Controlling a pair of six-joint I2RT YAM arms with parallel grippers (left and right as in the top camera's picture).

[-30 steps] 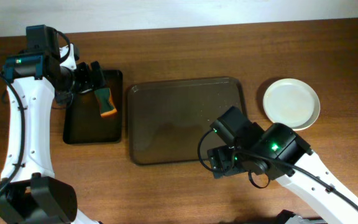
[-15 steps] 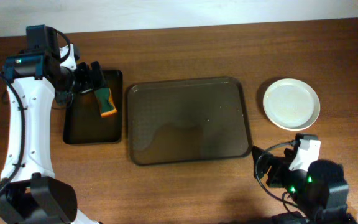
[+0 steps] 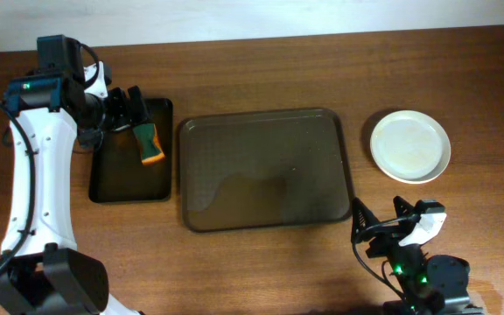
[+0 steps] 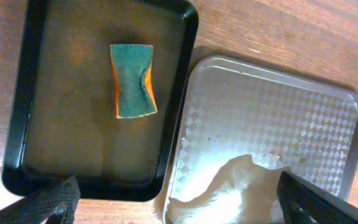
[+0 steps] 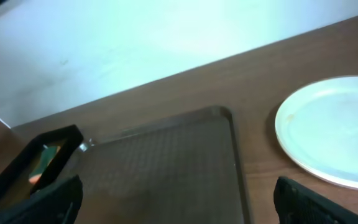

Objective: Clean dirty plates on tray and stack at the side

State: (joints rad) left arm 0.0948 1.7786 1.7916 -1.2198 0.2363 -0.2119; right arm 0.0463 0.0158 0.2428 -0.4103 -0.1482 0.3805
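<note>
On the right side of the wooden table, well apart from the other things, we see a round white plate with a plain white face; whether more plates lie under it we cannot tell. Mid-table sits the brown tray, a darker patch spreading over its near half. Just beside its left rim lies the smaller black tray, and in that tray's far part rests a sponge, green on top with an orange edge, waisted in the middle. We find the left gripper hanging above the black tray, its two fingers spread wide to either side and apart from the sponge. At the near edge of the table, close to the brown tray's near right corner, the right gripper faces the far side, its claw likewise spread wide and gripping nothing, with the white plate ahead to its right.
</note>
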